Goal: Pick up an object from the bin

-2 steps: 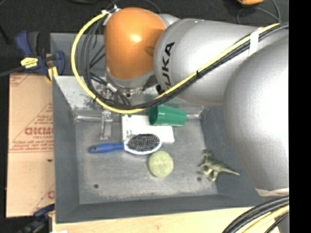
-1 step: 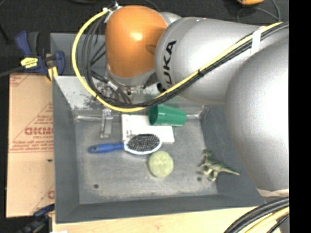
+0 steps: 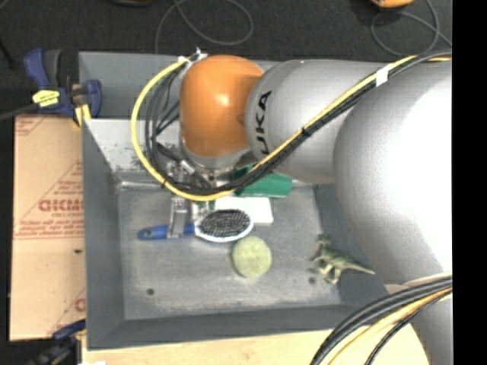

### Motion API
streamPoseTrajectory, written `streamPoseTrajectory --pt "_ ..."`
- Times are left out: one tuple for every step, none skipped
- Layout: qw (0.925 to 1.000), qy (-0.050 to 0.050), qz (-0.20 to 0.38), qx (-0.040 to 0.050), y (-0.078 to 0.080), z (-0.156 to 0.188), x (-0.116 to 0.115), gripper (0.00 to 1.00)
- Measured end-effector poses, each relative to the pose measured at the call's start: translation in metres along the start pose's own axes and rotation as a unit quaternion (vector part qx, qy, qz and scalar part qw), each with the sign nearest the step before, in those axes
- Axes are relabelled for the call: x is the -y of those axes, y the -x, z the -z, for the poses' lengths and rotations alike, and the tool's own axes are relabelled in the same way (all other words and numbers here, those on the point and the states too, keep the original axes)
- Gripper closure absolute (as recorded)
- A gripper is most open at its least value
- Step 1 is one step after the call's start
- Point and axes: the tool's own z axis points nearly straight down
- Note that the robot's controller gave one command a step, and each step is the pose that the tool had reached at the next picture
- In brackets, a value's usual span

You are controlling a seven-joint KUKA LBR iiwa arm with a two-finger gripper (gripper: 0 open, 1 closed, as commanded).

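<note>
Arm: my arm [image 3: 365, 150] comes in over the bin's right edge and covers its far right corner. I judge this reach keeps the left half of the floor open to the camera.

Bin: the grey metal bin [image 3: 103, 226] has sloping walls and a flat floor. The few things in it lie loose and mostly apart, not heaped, so each can be approached alone.

Wrist cover: the orange cover [image 3: 217, 101] sits over the far middle of the floor with the wrist pointing straight down. That suits a vertical descent.

White card: a flat white card [image 3: 257, 208] lies at the middle of the floor, partly under the wrist.

Brush: a brush [image 3: 222, 224] with an oval dark-bristled head lies flat, its head overlapping the card's near edge.

Green block: a green block [image 3: 272, 187] lies just beyond the card on the far side, half under my arm.

Handle: the brush's blue handle [image 3: 154, 233] points toward the bin's left wall. It is narrow and clear of everything else, which I judge makes it the sensible place to grip.

Round pad: a pale green round pad [image 3: 251, 257] lies just nearside of the brush head, apart from it.

Toy dinosaur: a small toy dinosaur [image 3: 335, 263] stands near the right wall, well apart from the brush.

Pincer: my pincer [image 3: 180, 220] is down at the floor, at the spot where the handle meets the head. Whether it is apart or together I cannot tell, and I record no hold on the brush.
</note>
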Motion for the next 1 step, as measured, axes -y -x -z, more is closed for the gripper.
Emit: streamPoseTrajectory --pt "0.9995 -0.002 0.032 -0.0041 -0.0074 -0.0041 0.0321 0.0"
